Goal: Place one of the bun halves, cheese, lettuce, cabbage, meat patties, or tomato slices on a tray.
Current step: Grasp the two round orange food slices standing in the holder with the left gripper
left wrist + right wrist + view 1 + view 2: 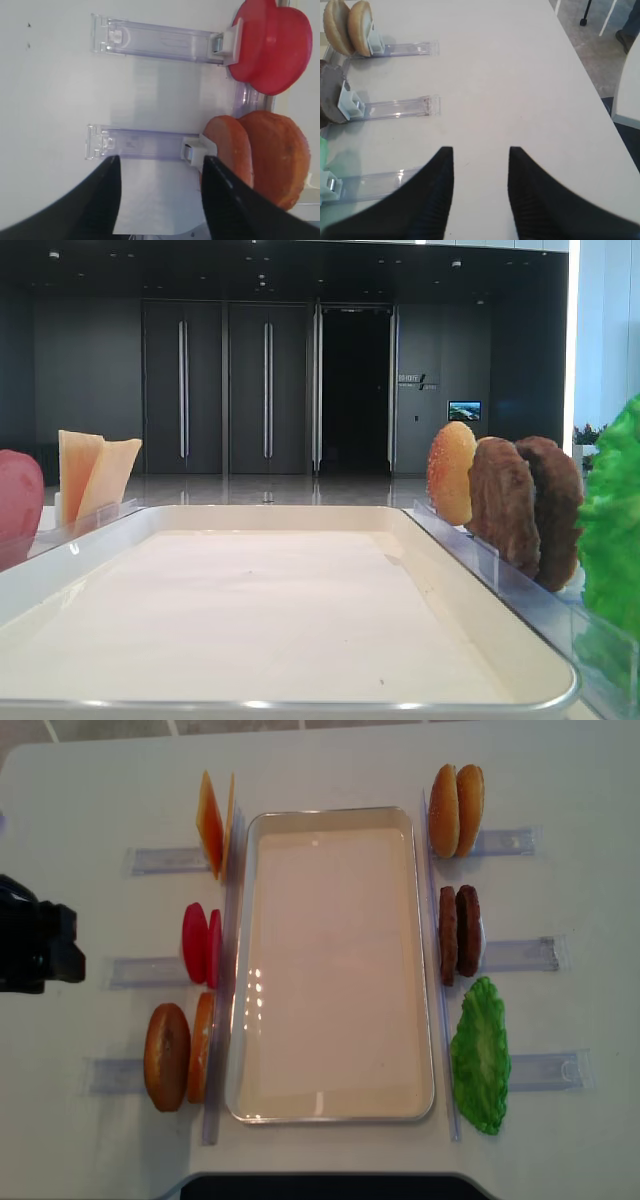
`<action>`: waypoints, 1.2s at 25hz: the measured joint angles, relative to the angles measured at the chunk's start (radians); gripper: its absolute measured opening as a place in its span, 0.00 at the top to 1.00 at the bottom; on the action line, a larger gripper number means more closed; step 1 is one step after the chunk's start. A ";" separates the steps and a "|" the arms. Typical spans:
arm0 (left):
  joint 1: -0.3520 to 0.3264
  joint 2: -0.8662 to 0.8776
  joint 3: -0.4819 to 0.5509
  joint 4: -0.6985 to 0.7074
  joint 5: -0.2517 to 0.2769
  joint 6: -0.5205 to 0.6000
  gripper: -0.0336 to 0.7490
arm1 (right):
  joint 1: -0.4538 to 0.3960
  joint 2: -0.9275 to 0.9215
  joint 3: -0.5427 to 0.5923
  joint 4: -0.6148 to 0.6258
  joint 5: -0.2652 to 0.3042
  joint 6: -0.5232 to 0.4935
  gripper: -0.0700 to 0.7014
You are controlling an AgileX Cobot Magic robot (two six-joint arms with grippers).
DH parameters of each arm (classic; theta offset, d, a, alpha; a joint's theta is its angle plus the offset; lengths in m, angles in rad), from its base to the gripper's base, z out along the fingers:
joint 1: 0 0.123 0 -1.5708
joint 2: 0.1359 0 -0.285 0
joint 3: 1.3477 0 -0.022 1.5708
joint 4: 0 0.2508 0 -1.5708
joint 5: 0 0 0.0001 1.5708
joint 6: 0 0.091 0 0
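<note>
Nothing sits on the tray (330,960) yet. Left gripper (160,200) hangs with jaws spread and empty, near the bun halves (260,160) standing racked on the tray's near left. I'd center over one disc's edge, then pinch gently.

L gripper (160,195) seen w/ jaws parted, nothing held; R gripper (481,192) likewise spread, empty, pointed down at surface.
</note>
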 joint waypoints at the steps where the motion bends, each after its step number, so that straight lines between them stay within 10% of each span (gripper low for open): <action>1: 0.000 0.004 0.000 0.022 -0.001 -0.002 0.45 | 0.000 0.000 0.000 0.000 0.000 0.000 0.54; 16: -0.012 0.004 0.000 -0.044 -0.006 -0.019 0.45 | 0.000 0.000 0.000 0.000 0.000 0.000 0.54; 30: -0.592 0.004 0.000 0.083 -0.093 -0.520 0.45 | 0.000 0.000 0.000 0.000 0.000 0.000 0.54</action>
